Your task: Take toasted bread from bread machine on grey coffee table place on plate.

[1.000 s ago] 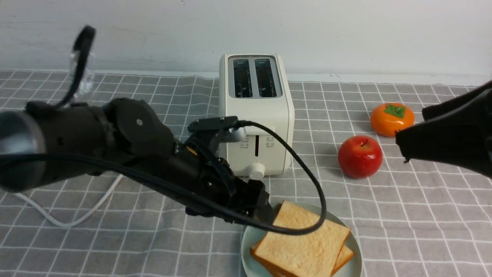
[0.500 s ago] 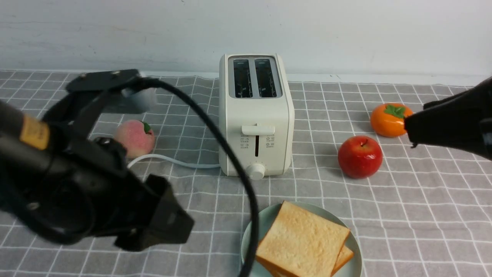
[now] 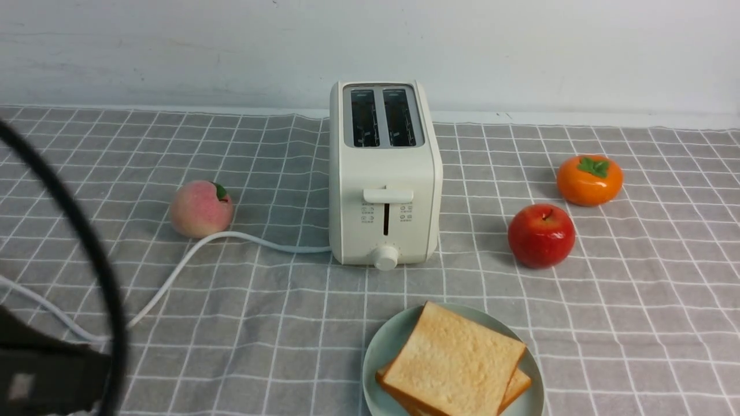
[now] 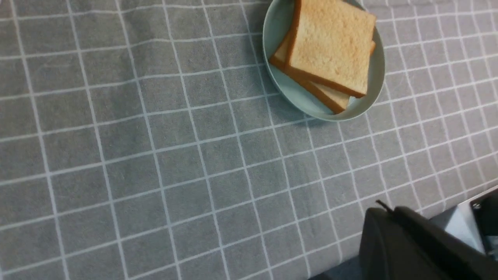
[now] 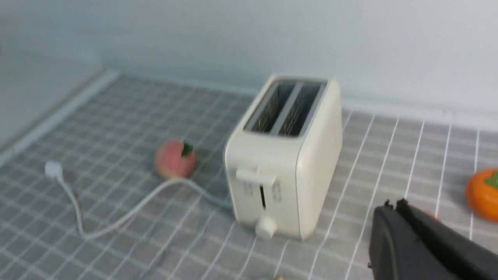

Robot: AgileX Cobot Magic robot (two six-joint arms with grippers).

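On the pale green plate point(image 3: 378, 346), set upon the counter point(image 3: 260, 341) in front of the toaster point(image 3: 381, 164), lie both pieces of toast. The upper slice point(image 3: 457, 358) rests across the lower slice point(image 3: 517, 388), turned a little so that their corners do not match. I judge this stacking sensible: each slice nearly fills the plate, so side by side they would overhang the rim. The toaster's two slots point(image 3: 381, 118) show no bread, and its cord point(image 3: 196, 248) runs off to my left, away from the plate.

My left hand point(image 4: 393, 210) is closed with nothing in it, apart from the toast; my right hand point(image 5: 395, 206) is likewise closed and empty. That suits a finished job, I think: shut fingers are less likely to snag the crusts. Nothing more needs gripping; a nudge could only slide the upper slice.
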